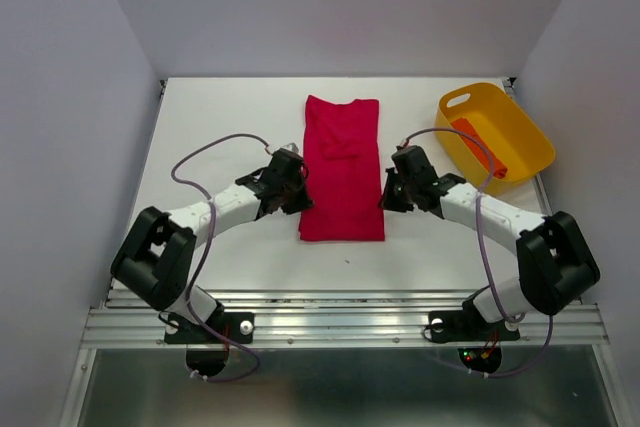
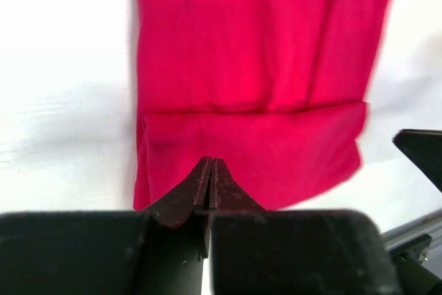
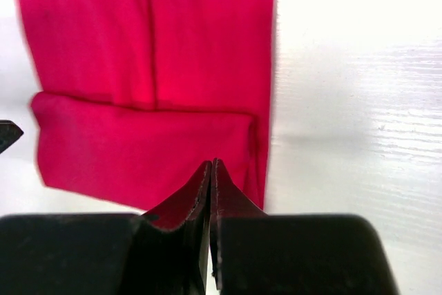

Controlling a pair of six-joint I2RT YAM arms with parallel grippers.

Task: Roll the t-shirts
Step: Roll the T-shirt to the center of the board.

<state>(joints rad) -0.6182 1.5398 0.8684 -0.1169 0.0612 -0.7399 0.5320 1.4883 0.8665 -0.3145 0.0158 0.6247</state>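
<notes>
Right, both sets of fingers are pressed together. The left gripper (image 2: 210, 164) has its tips meeting in a thin line just over the near end of the crimson t-shirt (image 1: 341, 172), and no cloth shows between them. The right gripper (image 3: 210, 164) mirrors it: tips closed, nothing visibly pinched. From overhead the pair flank the shirt, one at its left edge and one at its right, roughly level with each other.

The shirt itself lies flat on the table (image 1: 230, 117) as a long narrow strip running away from the arms, with no sleeves sticking out. Its near end is turned over once into a short band (image 2: 252, 150) across the full width. That looks like the first turn of a roll, so this one is barely begun. Well off to the right of the shirt sits the yellow basket (image 1: 525, 152), with the orange t-shirt (image 1: 478, 145) bundled inside, seemingly finished.

As for handling, this cloth should be light and limp, with no stiffness to keep a roll straight. If one side leads, the roll will likely skew or slacken. The sensible hold is at the band's two outer corners, one gripper on each, pinching both layers and turning them evenly away toward the collar end.
</notes>
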